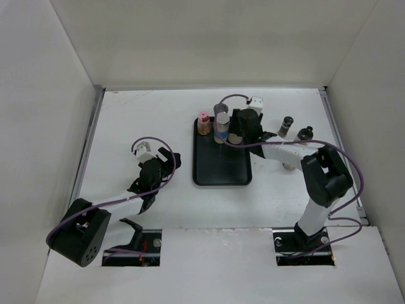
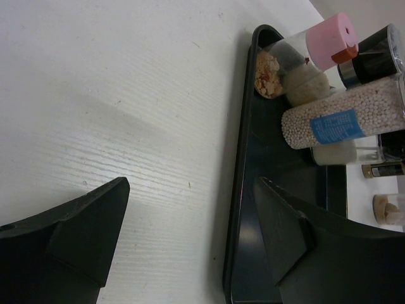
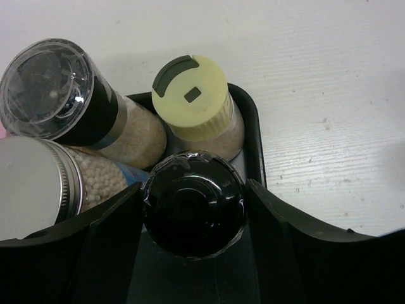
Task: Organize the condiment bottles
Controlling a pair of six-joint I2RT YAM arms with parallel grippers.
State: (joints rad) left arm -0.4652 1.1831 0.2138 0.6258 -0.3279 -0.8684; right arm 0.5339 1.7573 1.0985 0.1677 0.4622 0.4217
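A flat black tray [image 1: 221, 171] lies mid-table. At its far end stand a pink-lidded bottle [image 1: 204, 122] and a taller cylinder with a blue band [image 1: 221, 128]. My right gripper [image 1: 244, 130] is over the tray's far right corner. In the right wrist view it [image 3: 193, 189] is open around a black-lidded bottle [image 3: 193, 212], next to a yellow-lidded bottle [image 3: 193, 95], a clear-topped black-banded bottle [image 3: 54, 88] and the white-capped cylinder [image 3: 31, 190]. My left gripper [image 1: 168, 161] is open and empty just left of the tray; the left wrist view [image 2: 190, 215] shows the tray's edge [image 2: 243, 190] between its fingers.
Three more small bottles [image 1: 286, 126] [image 1: 306, 134] stand on the table right of the tray, beside my right arm. White walls enclose the table on the left, far and right sides. The near half of the tray holds nothing.
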